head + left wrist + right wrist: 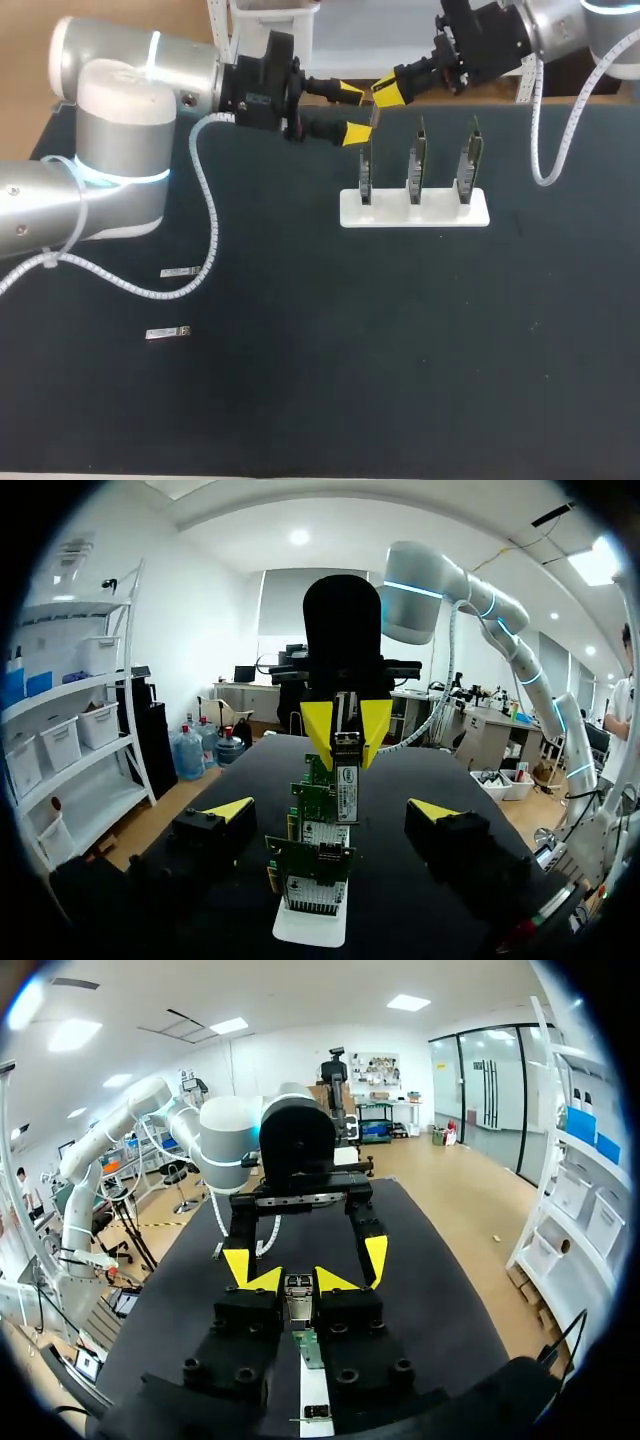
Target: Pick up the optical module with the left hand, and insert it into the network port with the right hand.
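Hanging just above the white stand's [415, 212] left-end network card [366, 170], the optical module [346, 780] is clenched in the right claw [386, 94]. The left claw [352, 113] gapes released beside that card. Two spare modules [168, 333] lie on the bench [400, 350], well apart from the stand.

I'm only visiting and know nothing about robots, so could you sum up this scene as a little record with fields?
network cards: three, upright in a white stand
left gripper: open, holding nothing
right gripper: shut on the optical module
module position: over the end card on the left gripper's side; whether it is in the port cannot be told
spare modules: two, lying flat on the dark table, well away from the stand
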Robot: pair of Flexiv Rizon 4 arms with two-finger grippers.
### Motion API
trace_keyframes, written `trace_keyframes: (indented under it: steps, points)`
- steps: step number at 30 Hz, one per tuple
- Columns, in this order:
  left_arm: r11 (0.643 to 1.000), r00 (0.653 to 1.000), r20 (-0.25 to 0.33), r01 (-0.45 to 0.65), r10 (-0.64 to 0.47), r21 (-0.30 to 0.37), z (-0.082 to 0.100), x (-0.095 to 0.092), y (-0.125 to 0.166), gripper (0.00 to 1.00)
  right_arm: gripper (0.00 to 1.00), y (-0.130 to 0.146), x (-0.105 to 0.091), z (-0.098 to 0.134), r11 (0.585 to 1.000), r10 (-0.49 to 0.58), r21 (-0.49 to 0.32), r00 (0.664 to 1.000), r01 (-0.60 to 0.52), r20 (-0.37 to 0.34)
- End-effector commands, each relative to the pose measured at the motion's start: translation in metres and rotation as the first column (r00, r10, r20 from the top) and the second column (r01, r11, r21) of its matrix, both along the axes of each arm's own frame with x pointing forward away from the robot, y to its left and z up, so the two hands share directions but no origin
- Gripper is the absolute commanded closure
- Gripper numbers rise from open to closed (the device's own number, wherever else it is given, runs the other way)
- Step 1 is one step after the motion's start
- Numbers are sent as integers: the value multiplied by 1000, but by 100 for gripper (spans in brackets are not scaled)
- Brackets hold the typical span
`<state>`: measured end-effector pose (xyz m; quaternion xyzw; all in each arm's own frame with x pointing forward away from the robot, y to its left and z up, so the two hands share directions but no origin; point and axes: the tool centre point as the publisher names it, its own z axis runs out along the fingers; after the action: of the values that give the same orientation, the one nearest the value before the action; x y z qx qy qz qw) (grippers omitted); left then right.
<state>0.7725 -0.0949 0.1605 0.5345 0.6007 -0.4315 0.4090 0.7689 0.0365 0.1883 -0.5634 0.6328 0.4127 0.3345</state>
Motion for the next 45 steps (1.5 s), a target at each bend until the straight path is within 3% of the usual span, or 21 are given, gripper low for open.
trace_keyframes:
  steps: [1,7,14,30,45]
  points:
    - [997,1000,14,-1,0,79,10,-13,11,0,100,-3,-5,0,1000,-11,3,1000,11,4]
    - [973,999,29,23,-30,228,-2,-18,19,0,100,-5,-6,-1,1000,-17,7,1000,17,-2]
    - [946,997,48,42,-60,322,-17,-9,28,0,100,-4,-10,-3,1000,-11,8,1000,12,-10]
    - [897,991,8,115,-131,426,-45,-7,31,0,100,-8,-15,-4,1000,-24,17,1000,25,-12]
    - [877,989,8,127,-147,463,-51,0,25,0,100,-12,-13,-3,999,-33,25,999,33,-9]
